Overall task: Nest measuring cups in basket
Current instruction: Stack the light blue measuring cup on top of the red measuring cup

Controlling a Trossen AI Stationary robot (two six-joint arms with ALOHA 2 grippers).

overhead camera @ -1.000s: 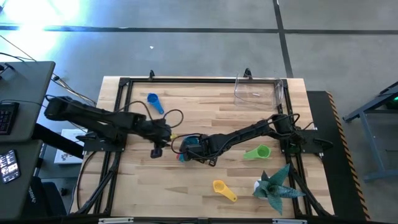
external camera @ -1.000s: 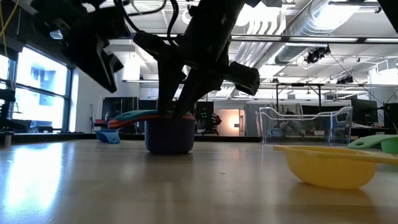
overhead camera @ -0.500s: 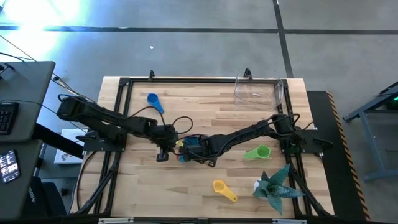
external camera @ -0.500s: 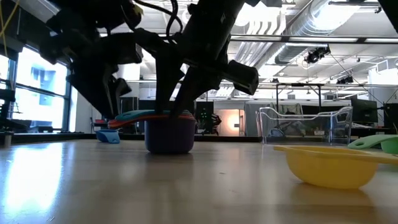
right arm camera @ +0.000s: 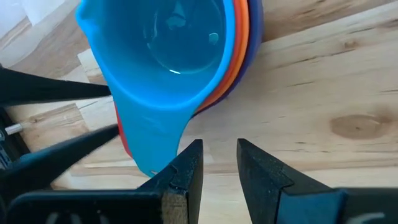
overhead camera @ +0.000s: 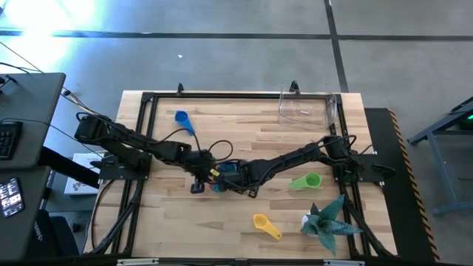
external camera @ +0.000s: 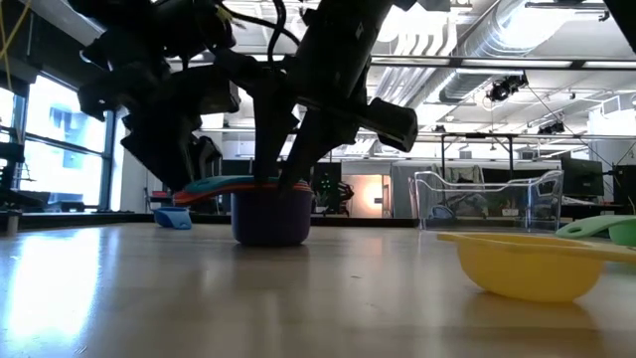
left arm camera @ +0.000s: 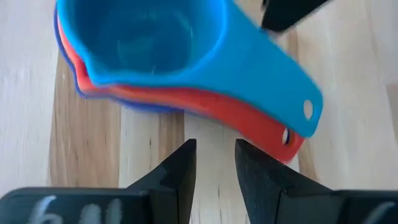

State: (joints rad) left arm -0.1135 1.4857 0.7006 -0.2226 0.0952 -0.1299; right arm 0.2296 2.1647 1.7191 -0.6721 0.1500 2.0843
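Four nested measuring cups (overhead camera: pixel 226 171), teal on top over red, orange and purple, sit mid-table (overhead camera: pixel 244 133), well apart from the clear basket (overhead camera: pixel 307 107). Beside this stack, the left claw (left arm camera: pixel 211 163) hovers just off the handles, released, fingers narrowly parted. The right claw (right arm camera: pixel 216 160) hangs over the stack, likewise grasping nothing. Blue cup (overhead camera: pixel 183 121), green cup (overhead camera: pixel 307 180) and yellow cup (overhead camera: pixel 264 224) lie scattered around the stack.

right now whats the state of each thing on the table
nested stack: upright on the table, teal cup on top
small blue cup: loose
green cup: loose
yellow cup: loose
basket: empty
left gripper: fingers slightly apart, empty
right gripper: fingers slightly apart, empty
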